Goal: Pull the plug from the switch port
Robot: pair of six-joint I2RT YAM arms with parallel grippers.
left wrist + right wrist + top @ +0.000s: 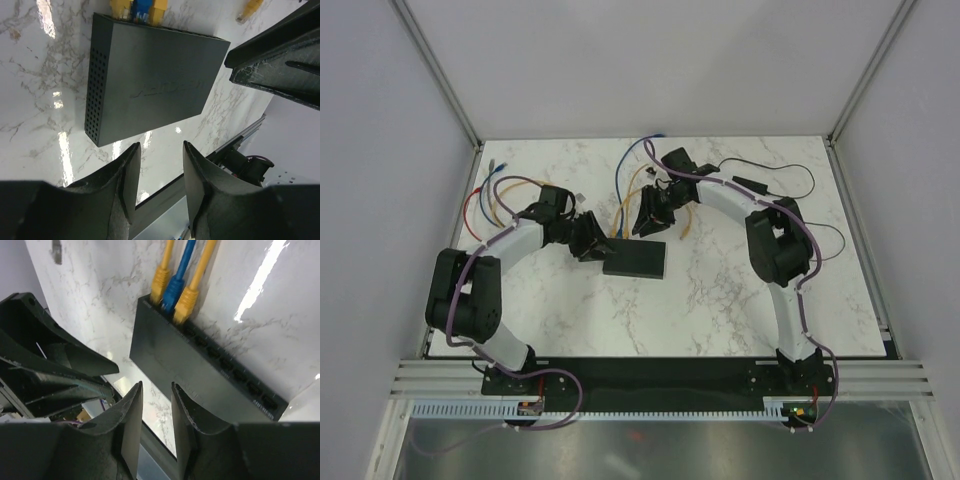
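At table [740, 310] centre, switch [635, 258] crosswise, ports [225, 365] rearward

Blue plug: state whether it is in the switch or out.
In. The blue plug sits seated in a port on the switch, between two yellow plugs.

The white-and-black left arm [510, 240] and right arm [745, 205] bend inward. The black two-finger left gripper [161, 150] stands part-open and empty. Facing it, the right gripper [156, 390] does likewise.
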